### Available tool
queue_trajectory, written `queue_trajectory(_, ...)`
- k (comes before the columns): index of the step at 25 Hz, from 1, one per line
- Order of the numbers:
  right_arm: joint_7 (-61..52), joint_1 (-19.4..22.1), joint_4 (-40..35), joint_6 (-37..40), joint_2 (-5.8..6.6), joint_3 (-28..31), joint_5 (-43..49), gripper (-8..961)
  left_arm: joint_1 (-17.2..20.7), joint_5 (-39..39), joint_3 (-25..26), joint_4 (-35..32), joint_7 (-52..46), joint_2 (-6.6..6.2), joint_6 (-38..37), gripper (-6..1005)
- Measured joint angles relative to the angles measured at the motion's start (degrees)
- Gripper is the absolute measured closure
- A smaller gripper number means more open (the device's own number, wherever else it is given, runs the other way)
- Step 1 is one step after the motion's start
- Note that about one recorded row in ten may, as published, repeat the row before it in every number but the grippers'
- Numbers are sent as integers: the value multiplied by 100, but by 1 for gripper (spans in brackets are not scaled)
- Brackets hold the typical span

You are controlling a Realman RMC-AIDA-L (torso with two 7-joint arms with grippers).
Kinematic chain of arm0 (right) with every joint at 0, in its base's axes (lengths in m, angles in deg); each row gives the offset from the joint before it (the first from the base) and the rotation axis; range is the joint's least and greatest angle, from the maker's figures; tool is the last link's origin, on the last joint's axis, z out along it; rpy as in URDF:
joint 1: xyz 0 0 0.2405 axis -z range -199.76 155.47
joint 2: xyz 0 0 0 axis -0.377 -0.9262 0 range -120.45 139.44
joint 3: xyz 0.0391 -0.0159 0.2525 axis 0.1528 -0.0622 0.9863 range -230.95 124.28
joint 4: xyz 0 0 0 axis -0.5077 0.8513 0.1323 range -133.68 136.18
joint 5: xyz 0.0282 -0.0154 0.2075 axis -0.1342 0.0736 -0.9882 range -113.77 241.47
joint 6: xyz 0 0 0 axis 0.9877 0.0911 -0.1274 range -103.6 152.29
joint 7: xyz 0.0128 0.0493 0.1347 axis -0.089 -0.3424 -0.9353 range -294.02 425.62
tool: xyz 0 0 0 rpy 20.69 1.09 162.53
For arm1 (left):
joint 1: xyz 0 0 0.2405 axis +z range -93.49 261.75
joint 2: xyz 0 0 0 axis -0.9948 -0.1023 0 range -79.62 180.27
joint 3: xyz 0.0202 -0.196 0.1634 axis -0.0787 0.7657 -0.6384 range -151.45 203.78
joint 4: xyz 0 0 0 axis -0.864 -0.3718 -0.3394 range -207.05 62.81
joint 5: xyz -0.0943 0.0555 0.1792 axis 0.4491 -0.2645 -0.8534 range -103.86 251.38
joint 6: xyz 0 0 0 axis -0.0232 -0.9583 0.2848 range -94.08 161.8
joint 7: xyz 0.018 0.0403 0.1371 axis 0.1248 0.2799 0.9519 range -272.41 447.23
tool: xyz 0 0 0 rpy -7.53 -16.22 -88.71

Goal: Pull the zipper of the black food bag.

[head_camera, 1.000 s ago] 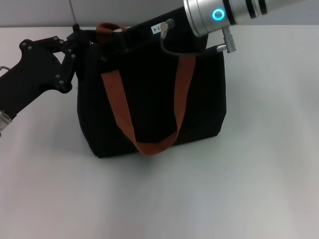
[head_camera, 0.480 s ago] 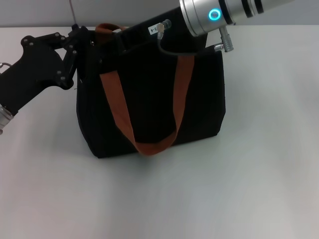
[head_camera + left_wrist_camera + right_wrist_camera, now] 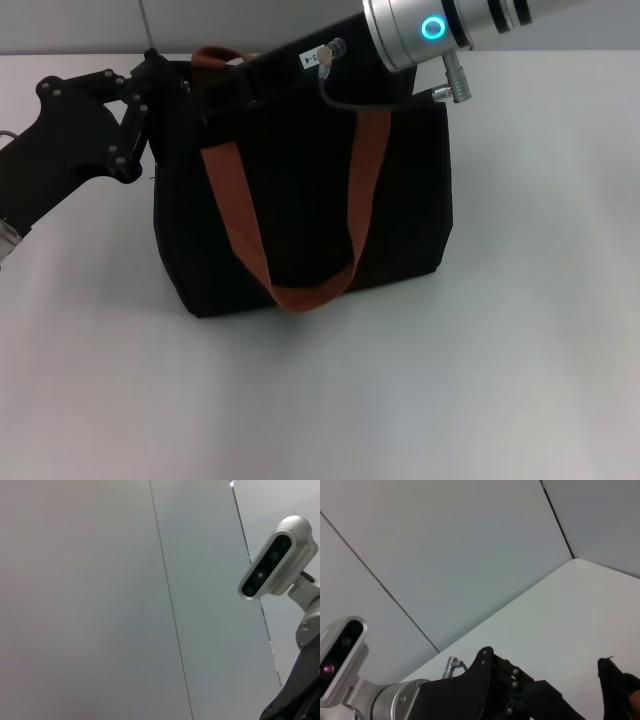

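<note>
The black food bag point(image 3: 300, 220) stands upright on the white table, with its brown-orange strap handles point(image 3: 235, 215) hanging down its front. The zipper is not visible in any view. My left gripper point(image 3: 158, 78) is at the bag's top left corner, against the fabric. My right gripper point(image 3: 228, 88) reaches in from the upper right and lies along the bag's top edge, dark against the dark fabric. The right wrist view shows the left arm's black gripper point(image 3: 512, 690) and a corner of the bag point(image 3: 617, 685).
The white table point(image 3: 420, 400) spreads in front of and beside the bag. The right arm's silver link with a cyan ring point(image 3: 435, 28) hangs over the bag's top right. The left wrist view shows only wall and the right arm with its wrist camera point(image 3: 277, 557).
The right arm has stayed almost in place along the bag's top. The left gripper nudged in at the corner and eased back a little. The bag has barely moved.
</note>
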Motion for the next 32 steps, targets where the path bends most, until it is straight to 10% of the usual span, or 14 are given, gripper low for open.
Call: queue_trajectory(32, -27, 7, -308, 14, 15, -1, 114, 954, 127, -23, -40, -105, 59, -22, -90, 970)
